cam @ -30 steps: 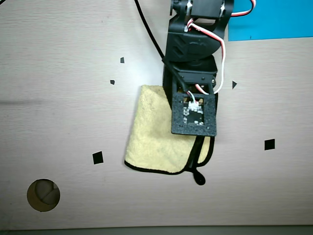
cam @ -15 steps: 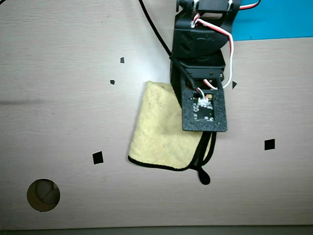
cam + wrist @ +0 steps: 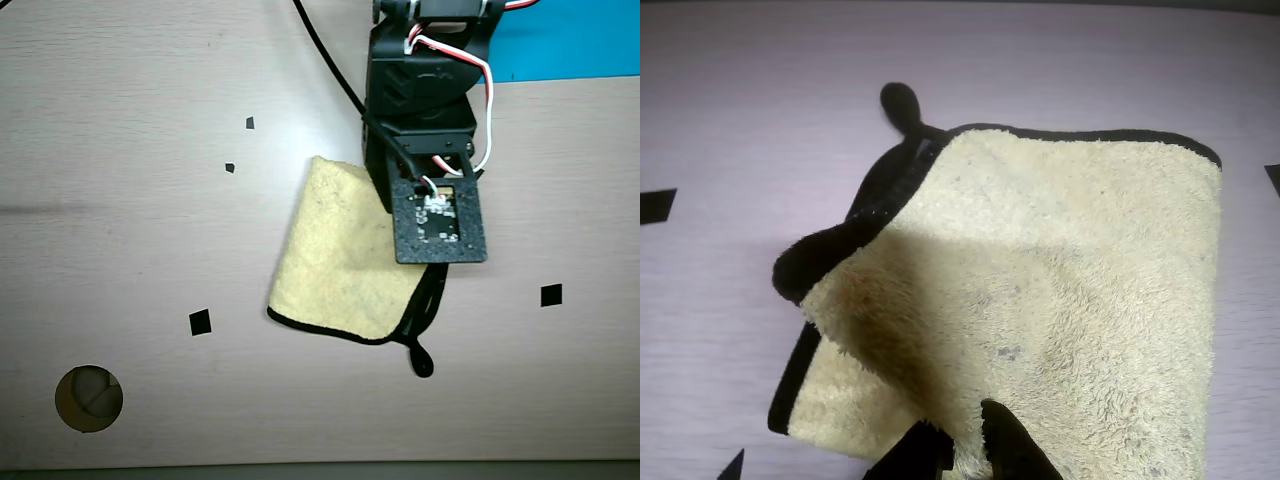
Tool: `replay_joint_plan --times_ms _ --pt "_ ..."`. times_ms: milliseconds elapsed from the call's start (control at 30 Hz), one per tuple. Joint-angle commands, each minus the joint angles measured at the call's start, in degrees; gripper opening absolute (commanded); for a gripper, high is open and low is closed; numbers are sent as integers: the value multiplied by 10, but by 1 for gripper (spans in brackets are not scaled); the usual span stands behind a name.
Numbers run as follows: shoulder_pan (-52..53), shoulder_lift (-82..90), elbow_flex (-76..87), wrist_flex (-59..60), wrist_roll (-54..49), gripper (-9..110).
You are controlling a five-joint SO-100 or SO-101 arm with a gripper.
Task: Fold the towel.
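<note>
The pale yellow fuzzy towel lies on the pale table with its black trim showing along the top and left edges. Its small black loop sticks out at the top-left corner. One layer is lifted and folded over the lower layer and casts a shadow on it. My gripper enters from the bottom edge, its black fingers pinched on the towel's near edge. In the overhead view the towel lies mid-table with the loop at its lower right. The arm and its camera board hide the gripper there.
Small black tape marks sit on the table around the towel. A round hole is at the table's lower left. A bright blue sheet lies at the top right. A black cable runs to the arm.
</note>
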Motion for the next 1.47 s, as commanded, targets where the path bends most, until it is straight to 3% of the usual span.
replay_joint_plan --times_ms 0,433,967,1433 --pt "-8 32 -6 3 10 5" --pt "-11 79 -11 42 -6 12" --pt "28 -66 -91 51 319 3" --pt "33 -74 -81 68 363 3"
